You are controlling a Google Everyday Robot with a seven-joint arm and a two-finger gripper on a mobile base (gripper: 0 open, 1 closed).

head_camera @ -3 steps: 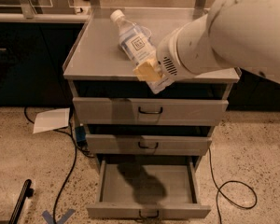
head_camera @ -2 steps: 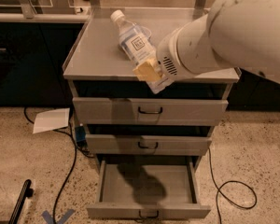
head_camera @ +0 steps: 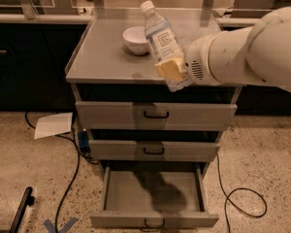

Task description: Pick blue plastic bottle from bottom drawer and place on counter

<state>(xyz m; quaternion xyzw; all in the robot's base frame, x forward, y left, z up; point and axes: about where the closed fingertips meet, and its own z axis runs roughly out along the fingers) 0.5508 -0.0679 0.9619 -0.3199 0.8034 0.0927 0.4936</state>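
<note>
The blue plastic bottle (head_camera: 161,38) is clear with a white cap and a pale label with a dark blue square. My gripper (head_camera: 169,71) is shut on its lower half and holds it tilted, cap up and to the left, above the counter's front edge. The counter (head_camera: 104,57) is the grey cabinet top. The bottom drawer (head_camera: 154,198) is pulled open near the floor, and its grey tray holds nothing but my arm's shadow. My large white arm (head_camera: 242,52) comes in from the right.
A white bowl (head_camera: 136,40) stands on the counter just left of the bottle. Two closed drawers (head_camera: 155,114) sit above the open one. A white paper (head_camera: 53,125) and black cables (head_camera: 233,198) lie on the speckled floor. Dark cabinets stand behind.
The bottle and gripper have moved right and slightly up, uncovering the white bowl on the counter. The drawer stays open.
</note>
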